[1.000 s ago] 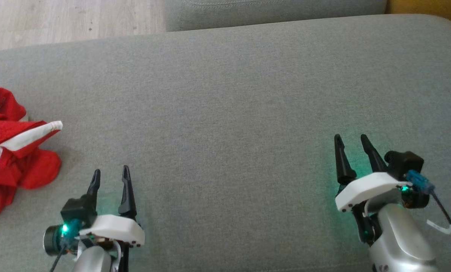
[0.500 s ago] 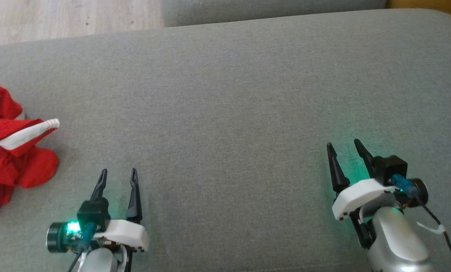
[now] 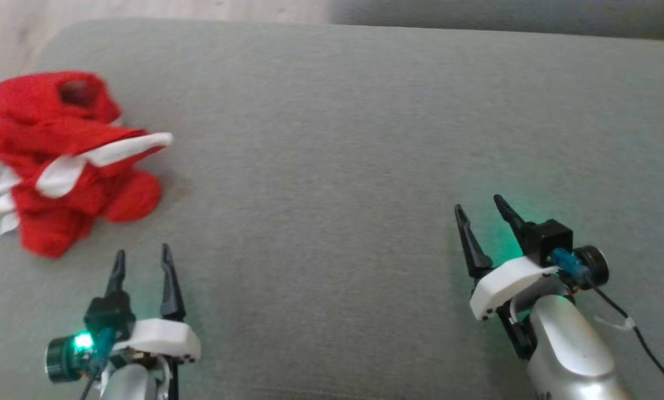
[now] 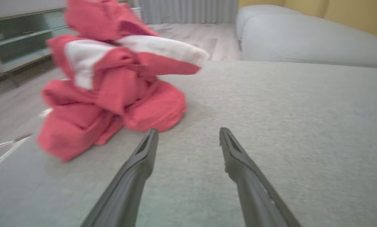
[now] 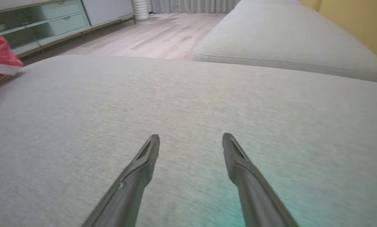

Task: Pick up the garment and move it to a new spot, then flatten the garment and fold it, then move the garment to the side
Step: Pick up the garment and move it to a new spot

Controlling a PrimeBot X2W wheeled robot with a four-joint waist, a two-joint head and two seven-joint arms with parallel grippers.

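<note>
Task barely started, I'd say: garment [image 3: 70, 161] sits as a crumpled red-and-white heap on the grey sofa cushion [image 3: 332, 139], near its far-left corner, not gripped, flattened or folded. Pick-up, move, flatten, fold and side move are all left. Left pincer [image 3: 143, 251] is spread and empty, near the heap, which lies ahead and to its left; left wrist view puts the nearest red fold just beyond the fingertips. Right pincer [image 3: 478, 203] also spread, empty, well apart from the garment

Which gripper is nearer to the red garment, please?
Left. The left gripper is just short of the red garment, not touching; the right gripper is far across the cushion.
</note>
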